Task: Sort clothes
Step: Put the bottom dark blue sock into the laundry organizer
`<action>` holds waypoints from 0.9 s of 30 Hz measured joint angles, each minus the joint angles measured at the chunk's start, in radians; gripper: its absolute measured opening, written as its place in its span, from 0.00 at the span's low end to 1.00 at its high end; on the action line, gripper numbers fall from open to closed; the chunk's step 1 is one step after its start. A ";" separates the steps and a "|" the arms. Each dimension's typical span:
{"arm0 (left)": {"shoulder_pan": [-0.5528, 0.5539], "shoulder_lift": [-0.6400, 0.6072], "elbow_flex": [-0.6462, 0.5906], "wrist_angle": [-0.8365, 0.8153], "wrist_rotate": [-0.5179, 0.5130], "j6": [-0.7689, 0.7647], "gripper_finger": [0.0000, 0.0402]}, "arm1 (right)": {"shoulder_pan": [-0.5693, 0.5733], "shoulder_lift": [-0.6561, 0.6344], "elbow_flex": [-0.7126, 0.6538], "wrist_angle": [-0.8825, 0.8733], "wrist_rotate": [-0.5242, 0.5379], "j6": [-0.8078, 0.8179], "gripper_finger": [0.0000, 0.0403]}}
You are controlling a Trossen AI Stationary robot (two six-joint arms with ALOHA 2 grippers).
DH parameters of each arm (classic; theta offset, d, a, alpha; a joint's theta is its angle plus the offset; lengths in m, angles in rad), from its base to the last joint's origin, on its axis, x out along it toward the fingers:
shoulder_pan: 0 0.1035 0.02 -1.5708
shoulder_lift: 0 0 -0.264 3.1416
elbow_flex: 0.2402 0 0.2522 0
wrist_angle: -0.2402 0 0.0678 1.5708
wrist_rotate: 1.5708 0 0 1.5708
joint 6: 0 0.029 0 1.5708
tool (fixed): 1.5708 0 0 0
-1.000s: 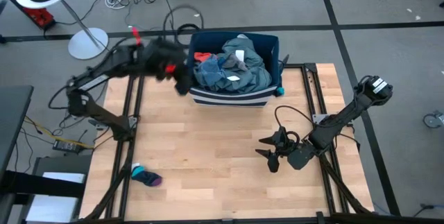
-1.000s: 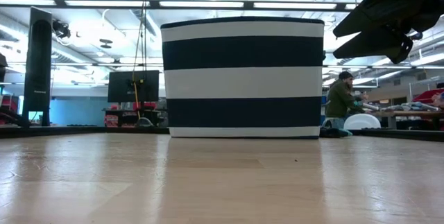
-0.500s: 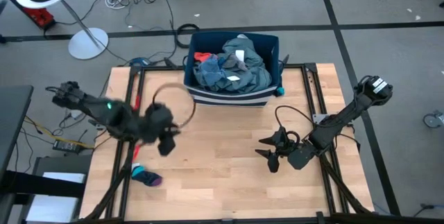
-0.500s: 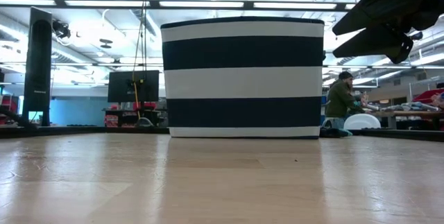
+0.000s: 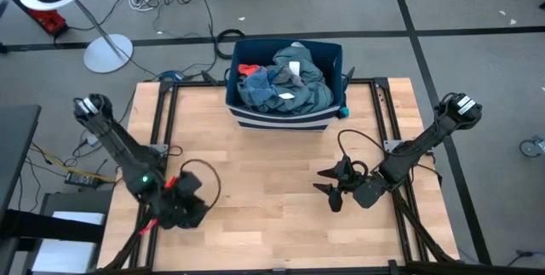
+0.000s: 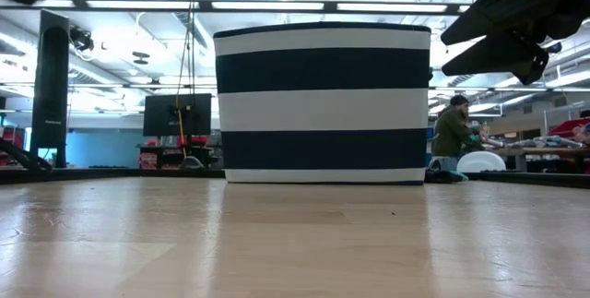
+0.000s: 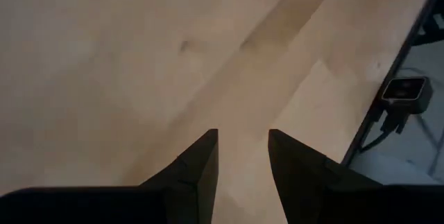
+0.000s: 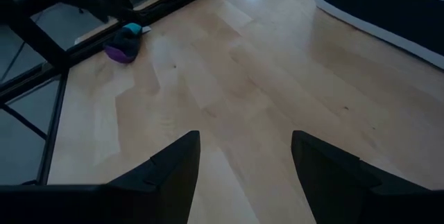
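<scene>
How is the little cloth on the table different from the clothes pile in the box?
The little cloth lies alone on the table; the pile sits in the striped bin. The little cloth is teal and purple; the pile is mostly blue-grey with some red. The little cloth is tiny, the pile big. Both are soft fabric.

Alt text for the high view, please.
Striped bin of clothes sits at the table's far edge. Left end effector hovers over the near-left corner; right end effector waits open at the right.
</scene>
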 joint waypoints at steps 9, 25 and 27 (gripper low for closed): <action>-0.160 0.105 -0.018 0.003 0.135 -0.314 0.33 | 0.000 0.000 0.000 0.005 0.000 0.000 0.57; -0.202 0.301 -0.005 -0.031 0.318 -0.348 0.31 | -0.002 0.000 0.000 0.012 0.000 0.000 0.57; -0.201 0.330 -0.005 -0.023 0.355 -0.341 0.27 | -0.002 0.000 0.000 0.014 0.000 0.000 0.57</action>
